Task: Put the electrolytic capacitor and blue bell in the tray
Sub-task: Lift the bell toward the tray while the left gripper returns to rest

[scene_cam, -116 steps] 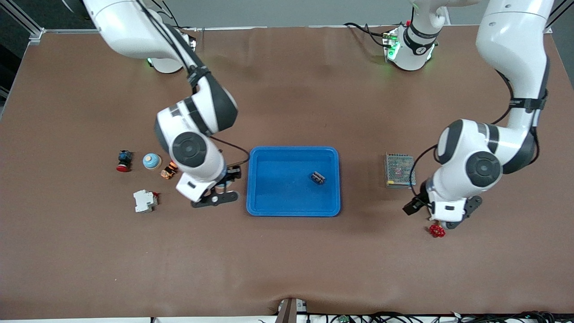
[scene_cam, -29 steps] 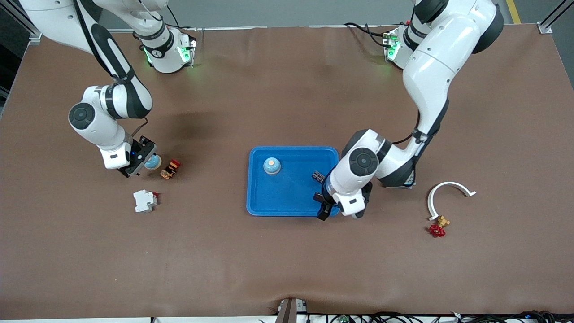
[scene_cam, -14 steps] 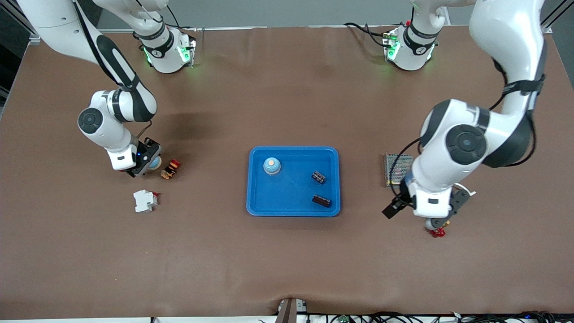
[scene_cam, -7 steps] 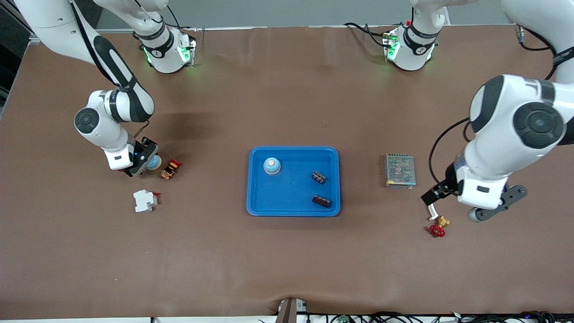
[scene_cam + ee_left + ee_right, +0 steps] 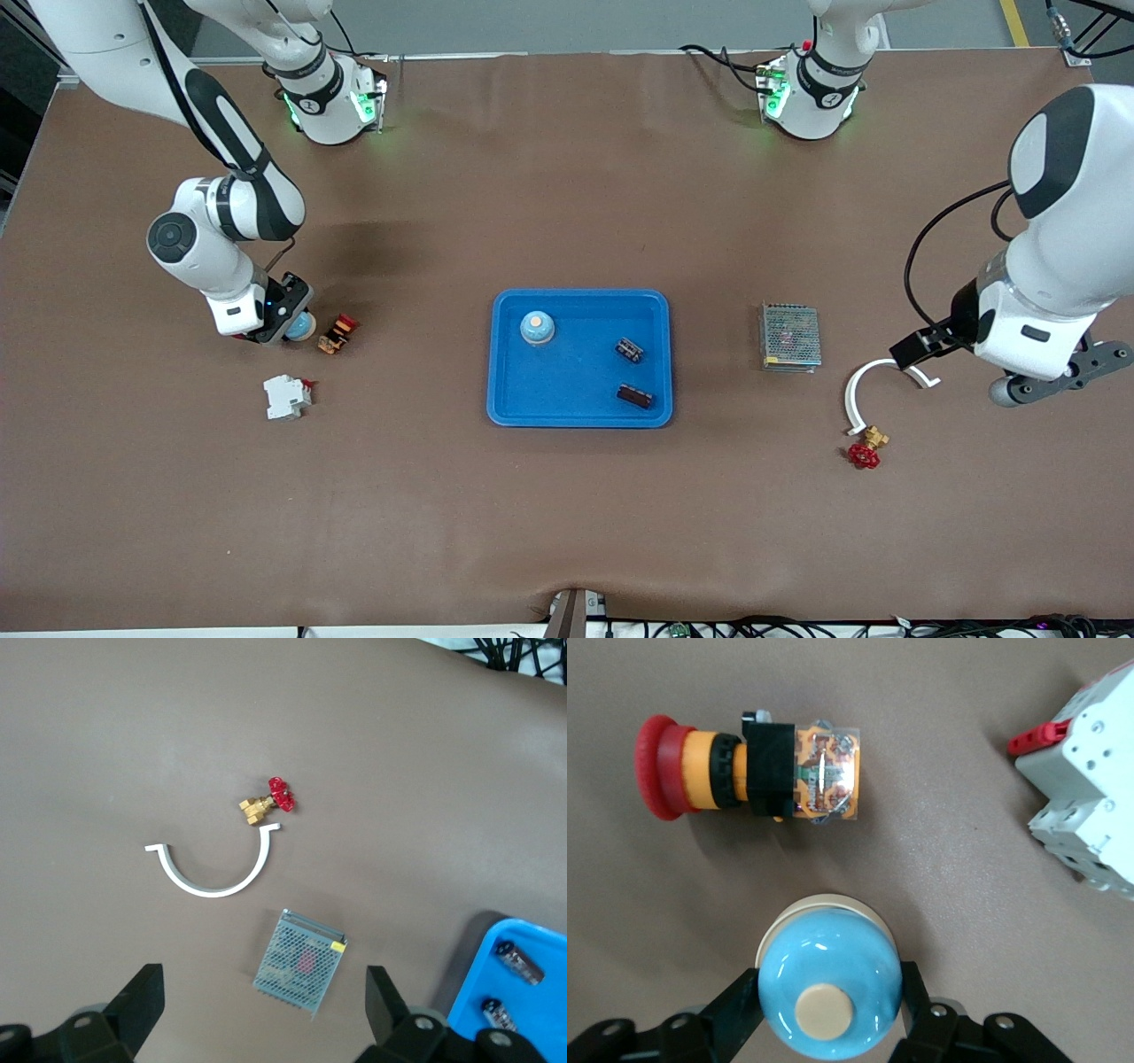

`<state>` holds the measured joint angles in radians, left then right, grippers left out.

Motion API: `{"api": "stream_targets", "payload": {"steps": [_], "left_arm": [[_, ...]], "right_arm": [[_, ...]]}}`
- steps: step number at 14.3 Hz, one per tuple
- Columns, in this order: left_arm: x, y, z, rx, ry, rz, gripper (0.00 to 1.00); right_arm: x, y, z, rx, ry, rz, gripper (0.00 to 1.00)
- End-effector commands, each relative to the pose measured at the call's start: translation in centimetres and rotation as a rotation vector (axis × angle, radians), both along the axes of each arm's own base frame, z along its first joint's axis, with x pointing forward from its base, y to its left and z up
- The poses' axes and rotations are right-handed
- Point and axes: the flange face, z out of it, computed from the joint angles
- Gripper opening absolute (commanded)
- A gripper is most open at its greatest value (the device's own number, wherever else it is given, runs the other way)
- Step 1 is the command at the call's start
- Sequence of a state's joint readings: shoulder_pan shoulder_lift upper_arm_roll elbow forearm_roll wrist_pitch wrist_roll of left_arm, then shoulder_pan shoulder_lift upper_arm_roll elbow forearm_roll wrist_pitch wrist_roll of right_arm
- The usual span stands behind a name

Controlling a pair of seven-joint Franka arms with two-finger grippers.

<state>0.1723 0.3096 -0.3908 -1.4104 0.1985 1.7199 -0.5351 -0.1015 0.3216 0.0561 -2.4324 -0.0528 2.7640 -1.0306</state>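
The bright blue tray (image 5: 509, 390) lies mid-table. In it are a blue bell (image 5: 537, 327) with a cream button and two dark electrolytic capacitors (image 5: 630, 350) (image 5: 635, 396); the capacitors also show in the left wrist view (image 5: 520, 961) (image 5: 500, 1014), as does the tray's corner (image 5: 532, 1001). A second blue bell (image 5: 302, 327) (image 5: 830, 992) sits on the table toward the right arm's end. My right gripper (image 5: 282, 322) (image 5: 830, 1014) is shut on it, one finger on each side. My left gripper (image 5: 1054, 377) (image 5: 264, 1010) is open and empty, high over the table at the left arm's end.
A red-and-orange push button (image 5: 337, 334) (image 5: 744, 771) and a white circuit breaker (image 5: 286, 396) (image 5: 1090, 828) lie beside the gripped bell. A mesh power supply (image 5: 789, 337) (image 5: 299, 961), a white curved piece (image 5: 864, 385) (image 5: 213, 877) and a red-handled brass valve (image 5: 864, 447) (image 5: 270, 800) lie toward the left arm's end.
My left arm has swung away from the tray toward its own end of the table and risen. My right gripper has stayed at the second bell.
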Motion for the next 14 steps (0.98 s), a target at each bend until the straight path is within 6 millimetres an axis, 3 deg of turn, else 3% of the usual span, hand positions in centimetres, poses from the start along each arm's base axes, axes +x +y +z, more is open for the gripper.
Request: {"api": "stream_targets", "payload": {"steps": [1, 5, 8, 11, 14], "left_arm": [[-1.5, 1.8, 2.0, 0.006, 0.019, -0.078, 1.00], [-2.5, 2.7, 3.9, 0.016, 0.019, -0.135, 1.00], [-3.8, 2.1, 5.7, -0.009, 0.017, -0.133, 1.00], [-5.7, 1.4, 7.4, -0.009, 0.040, -0.176, 1.00], [-8.1, 1.8, 8.7, -0.018, 0.044, -0.231, 1.00]], "right_arm": [[-0.4, -0.1, -0.9, 0.009, 0.000, 0.001, 0.37], [0.5, -0.1, 0.0, 0.008, -0.015, -0.001, 0.37], [2.2, -0.1, 2.7, 0.004, 0.002, -0.002, 0.37], [5.5, 0.4, 7.7, -0.001, 0.050, -0.003, 0.37], [9.6, 3.5, 14.6, -0.008, 0.107, -0.060, 0.37]]}}
